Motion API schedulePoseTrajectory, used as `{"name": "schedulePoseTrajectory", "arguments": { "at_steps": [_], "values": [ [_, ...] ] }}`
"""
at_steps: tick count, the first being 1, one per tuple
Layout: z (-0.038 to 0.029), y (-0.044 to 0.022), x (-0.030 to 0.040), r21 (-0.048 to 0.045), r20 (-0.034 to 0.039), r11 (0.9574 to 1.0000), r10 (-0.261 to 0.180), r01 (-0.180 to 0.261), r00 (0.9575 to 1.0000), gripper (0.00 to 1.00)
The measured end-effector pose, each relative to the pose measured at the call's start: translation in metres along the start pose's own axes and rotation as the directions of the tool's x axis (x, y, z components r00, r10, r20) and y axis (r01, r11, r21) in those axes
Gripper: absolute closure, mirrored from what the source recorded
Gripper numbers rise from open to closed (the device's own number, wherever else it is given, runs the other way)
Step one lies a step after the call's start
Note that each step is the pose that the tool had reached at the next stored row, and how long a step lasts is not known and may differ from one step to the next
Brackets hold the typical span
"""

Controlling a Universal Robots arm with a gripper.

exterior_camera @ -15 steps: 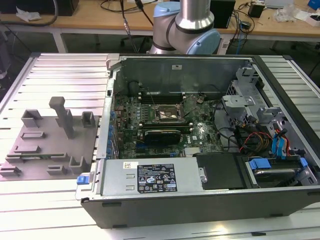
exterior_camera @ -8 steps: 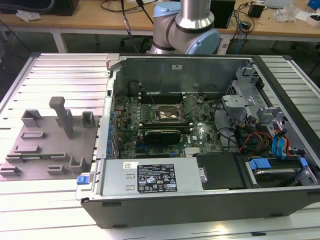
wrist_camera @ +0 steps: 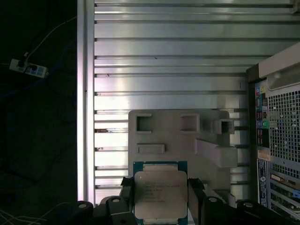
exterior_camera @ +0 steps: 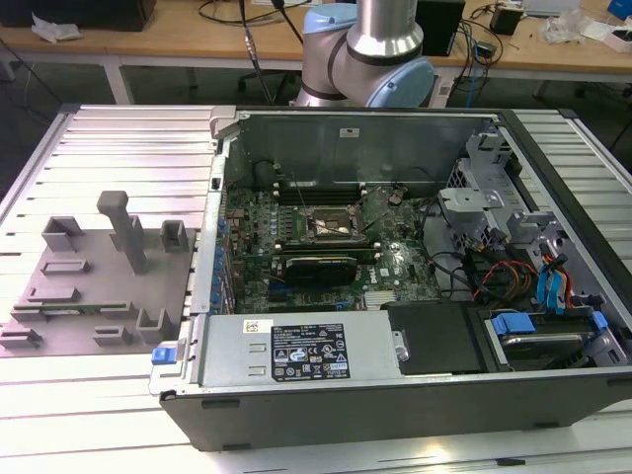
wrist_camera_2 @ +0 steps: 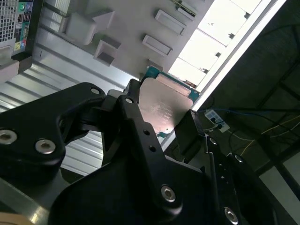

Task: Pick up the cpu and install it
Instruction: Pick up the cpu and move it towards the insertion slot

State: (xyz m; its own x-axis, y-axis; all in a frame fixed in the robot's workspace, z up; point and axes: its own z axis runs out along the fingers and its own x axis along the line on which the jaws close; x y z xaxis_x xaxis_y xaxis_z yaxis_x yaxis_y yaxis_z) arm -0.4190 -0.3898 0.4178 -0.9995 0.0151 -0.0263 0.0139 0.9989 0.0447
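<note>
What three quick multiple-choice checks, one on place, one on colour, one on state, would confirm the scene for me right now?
1. In the exterior view, where does the grey fixture plate lie relative to the open computer case?
A. inside it
B. on the exterior view's left of it
C. on the exterior view's right of it

2. What colour is the rim of the cpu?
A. red
B. yellow
C. teal-green

3. The gripper is:
A. shut on the cpu
B. open above the cpu
C. open over the case

Key:
1 B, the plate lies off the case's left side in that view.
2 C, a teal edge frames the silver top in both wrist views.
3 A, the fingers press opposite cpu edges.
</note>
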Motion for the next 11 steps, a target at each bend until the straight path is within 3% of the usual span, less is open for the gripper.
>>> {"name": "schedulePoseTrajectory", "arguments": {
  "at_steps": [3,11],
  "values": [
    [-0.0003,0.0001,-0.0012,0.0003,-0.0005,1.0,0.0,0.0,1.0,0.45],
    [0.0004,0.0003,-0.0205,0.0001,-0.0001,1.0,0.0,0.0,1.0,0.45]
  ]
}}
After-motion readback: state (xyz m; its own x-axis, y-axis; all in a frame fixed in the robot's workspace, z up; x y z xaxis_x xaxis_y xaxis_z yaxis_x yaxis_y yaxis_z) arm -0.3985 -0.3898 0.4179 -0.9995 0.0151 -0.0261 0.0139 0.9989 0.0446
